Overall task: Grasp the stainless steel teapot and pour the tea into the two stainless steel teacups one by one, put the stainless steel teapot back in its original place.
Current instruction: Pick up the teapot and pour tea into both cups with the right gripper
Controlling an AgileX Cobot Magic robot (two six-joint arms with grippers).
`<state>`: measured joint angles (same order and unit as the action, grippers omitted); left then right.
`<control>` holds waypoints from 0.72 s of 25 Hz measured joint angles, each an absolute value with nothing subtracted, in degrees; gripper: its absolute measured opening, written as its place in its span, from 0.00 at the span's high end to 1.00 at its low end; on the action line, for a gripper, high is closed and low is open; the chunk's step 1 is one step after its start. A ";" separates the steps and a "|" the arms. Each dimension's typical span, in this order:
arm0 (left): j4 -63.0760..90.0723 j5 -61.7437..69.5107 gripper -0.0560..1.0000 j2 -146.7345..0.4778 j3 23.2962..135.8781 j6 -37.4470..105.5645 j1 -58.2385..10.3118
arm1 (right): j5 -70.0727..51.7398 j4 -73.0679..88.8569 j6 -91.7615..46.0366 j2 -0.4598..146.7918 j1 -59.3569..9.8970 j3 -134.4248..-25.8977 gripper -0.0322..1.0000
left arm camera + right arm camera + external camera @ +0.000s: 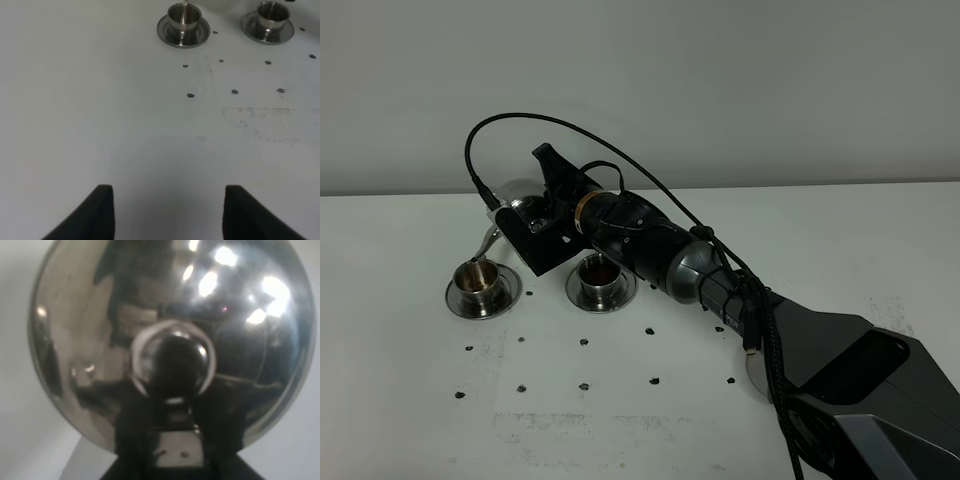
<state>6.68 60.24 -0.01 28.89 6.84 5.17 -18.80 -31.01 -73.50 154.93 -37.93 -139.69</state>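
Note:
My right gripper (pixel 546 215) is shut on the handle of the stainless steel teapot (pixel 520 194) and holds it tipped to the left above the table. Its thin spout (pixel 488 240) points down over the left teacup (pixel 480 275), which stands on its saucer (pixel 454 300). The right teacup (pixel 601 276) holds dark tea. The right wrist view is filled by the teapot's domed lid (pixel 90 315) and knob (pixel 172 360). Both teacups (pixel 184 15) (pixel 272 12) show far off in the left wrist view. My left gripper (pixel 167 210) is open over bare table.
Small dark marks (pixel 584 342) dot the white table (pixel 410 400) in front of the cups. The right arm (pixel 820 350) crosses from the lower right corner. A sliver of a round steel saucer (pixel 753 368) shows beside it.

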 joint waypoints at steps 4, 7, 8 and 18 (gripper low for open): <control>6.68 60.24 0.44 -0.01 28.89 6.84 5.17 | -18.68 -31.01 -73.50 154.93 -37.93 -139.69 0.77; 6.68 60.24 0.44 -0.01 28.89 6.84 5.17 | -18.68 -31.01 -73.50 154.93 -37.93 -139.69 0.77; 6.68 60.24 0.44 -0.01 28.89 6.84 5.17 | -18.68 -31.01 -73.50 154.93 -37.93 -139.69 0.77; 6.68 60.24 0.44 -0.01 28.89 6.84 5.17 | -17.92 -31.01 -73.68 154.93 -37.93 -139.69 0.77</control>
<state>6.68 60.24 -0.01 28.89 6.84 5.17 -17.92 -31.01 -73.68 154.93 -37.93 -139.69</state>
